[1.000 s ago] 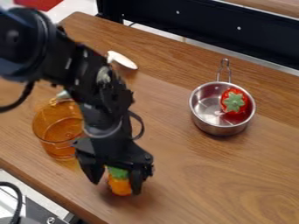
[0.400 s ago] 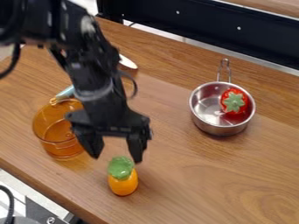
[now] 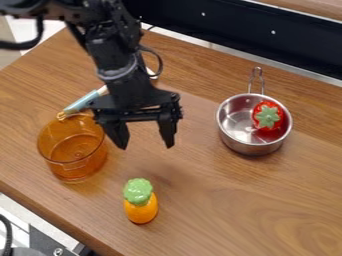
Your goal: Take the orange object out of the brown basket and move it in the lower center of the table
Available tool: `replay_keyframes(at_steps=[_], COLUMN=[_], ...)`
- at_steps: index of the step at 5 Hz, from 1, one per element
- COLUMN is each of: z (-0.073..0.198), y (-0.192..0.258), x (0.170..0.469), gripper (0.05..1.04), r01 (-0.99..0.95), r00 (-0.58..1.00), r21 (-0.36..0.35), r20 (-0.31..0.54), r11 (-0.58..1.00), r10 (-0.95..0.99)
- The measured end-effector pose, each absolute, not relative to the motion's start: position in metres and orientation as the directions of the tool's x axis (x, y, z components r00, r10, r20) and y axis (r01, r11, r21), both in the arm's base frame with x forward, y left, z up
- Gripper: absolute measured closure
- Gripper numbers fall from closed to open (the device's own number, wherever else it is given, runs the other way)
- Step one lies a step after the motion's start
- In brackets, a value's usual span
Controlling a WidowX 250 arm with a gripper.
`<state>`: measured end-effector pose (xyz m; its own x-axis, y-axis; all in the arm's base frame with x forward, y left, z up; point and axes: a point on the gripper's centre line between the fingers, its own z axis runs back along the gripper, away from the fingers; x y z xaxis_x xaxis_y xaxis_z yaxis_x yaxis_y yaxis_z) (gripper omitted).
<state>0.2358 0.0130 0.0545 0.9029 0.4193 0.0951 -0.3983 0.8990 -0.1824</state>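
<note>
My black arm [image 3: 123, 70] comes in over the far left part of the desk [image 3: 234, 210]. It hangs down with my jaws wide open, with a big gap between the two tips and nothing held in them. They are up over the desk, to the right of the bowl and farther from the near edge than the orange toy.

The orange toy [image 3: 141, 213] is out of the bowl. It is on the bare wood by the near edge of the desk, and its green top is on the side toward my jaws. It is well apart from them and does not touch the bowl.

The see-through brown bowl [image 3: 65, 171] sits near that same edge, farther to the left. Just behind it is a thing with a light blue handle [image 3: 84, 101]. Its gold end is right at the bowl's rim, and part of it is hidden behind my arm.

Over on the right, closer to the far edge, is a shiny metal pan [image 3: 247, 148]. Its handle [image 3: 258, 77] points to the far edge. A red toy [image 3: 265, 112] with a green top is inside, by the pan's right wall. Past the far edge is a long black bar [image 3: 240, 32].
</note>
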Motion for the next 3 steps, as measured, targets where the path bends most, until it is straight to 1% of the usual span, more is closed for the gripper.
replay_keyframes(at_steps=[1,2,3], z=[0.049,0.055,0.059], y=[0.009,0.003,-0.012], x=[0.253,0.271,0.276], gripper=[0.084,0.084,0.084], r01=[-0.444,-0.467,-0.471], r00=[0.876,0.857,0.851], r21=[-0.174,-0.211,-0.223], r20=[0.122,0.133,0.139], r11=[0.879,0.859,0.853], r10=[0.467,0.499,0.507])
